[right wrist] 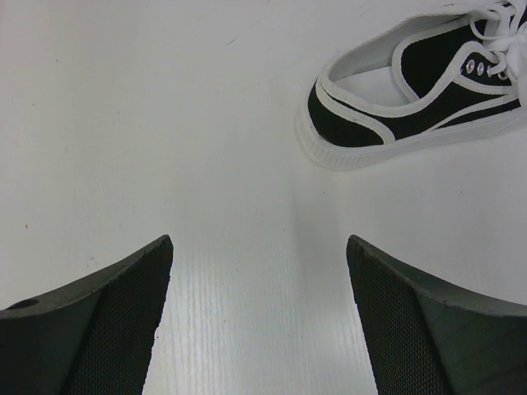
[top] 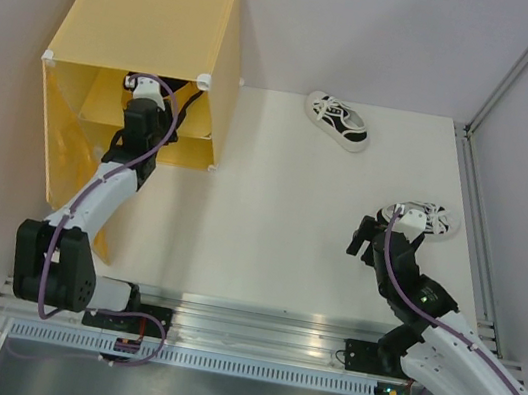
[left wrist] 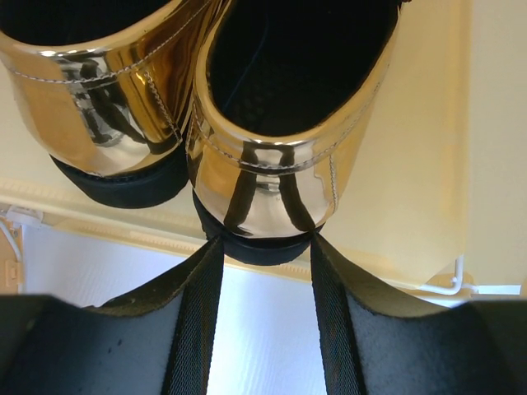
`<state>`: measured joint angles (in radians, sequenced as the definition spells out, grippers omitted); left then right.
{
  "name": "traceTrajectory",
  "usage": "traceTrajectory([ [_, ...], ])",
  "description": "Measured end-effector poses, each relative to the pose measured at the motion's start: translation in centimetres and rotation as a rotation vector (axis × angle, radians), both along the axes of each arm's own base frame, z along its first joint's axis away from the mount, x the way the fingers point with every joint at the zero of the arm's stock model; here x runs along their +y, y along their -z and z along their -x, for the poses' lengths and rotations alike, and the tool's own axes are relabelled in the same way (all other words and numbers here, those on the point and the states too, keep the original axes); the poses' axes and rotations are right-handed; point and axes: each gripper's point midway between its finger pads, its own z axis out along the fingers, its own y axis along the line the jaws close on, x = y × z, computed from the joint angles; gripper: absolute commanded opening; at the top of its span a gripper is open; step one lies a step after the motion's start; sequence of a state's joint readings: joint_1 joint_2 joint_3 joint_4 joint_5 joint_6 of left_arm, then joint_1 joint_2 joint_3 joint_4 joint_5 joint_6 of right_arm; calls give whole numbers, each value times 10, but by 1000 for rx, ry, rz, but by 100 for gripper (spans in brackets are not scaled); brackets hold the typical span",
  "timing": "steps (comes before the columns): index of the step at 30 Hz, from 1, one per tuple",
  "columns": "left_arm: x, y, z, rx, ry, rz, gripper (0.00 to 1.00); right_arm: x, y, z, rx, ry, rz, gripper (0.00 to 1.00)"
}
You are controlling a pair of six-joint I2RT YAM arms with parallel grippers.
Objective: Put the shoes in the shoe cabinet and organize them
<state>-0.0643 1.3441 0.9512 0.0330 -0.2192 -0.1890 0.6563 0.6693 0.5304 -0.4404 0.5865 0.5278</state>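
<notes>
Two gold loafers stand side by side on the yellow shelf of the shoe cabinet [top: 142, 15], heels toward the left wrist camera: one at the left [left wrist: 90, 107], one in the middle [left wrist: 280, 140]. My left gripper [left wrist: 265, 245] is open inside the cabinet, its fingertips just behind the middle loafer's heel. In the top view it shows at the cabinet's open front. One black-and-white sneaker [top: 338, 121] lies at the back of the table. The other sneaker [top: 432, 221] lies at the right and shows in the right wrist view [right wrist: 412, 99]. My right gripper [right wrist: 259, 243] is open and empty, just left of it.
The cabinet door [top: 60, 143] hangs open on the left, beside my left arm [top: 103, 191]. A metal rail [top: 474, 213] runs along the table's right edge. Grey walls close the back and sides.
</notes>
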Motion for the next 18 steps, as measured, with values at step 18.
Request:
traceTrajectory([
  [18, 1, 2, -12, -124, -8, 7, 49, 1, 0, 0, 2, -6, -3, 90],
])
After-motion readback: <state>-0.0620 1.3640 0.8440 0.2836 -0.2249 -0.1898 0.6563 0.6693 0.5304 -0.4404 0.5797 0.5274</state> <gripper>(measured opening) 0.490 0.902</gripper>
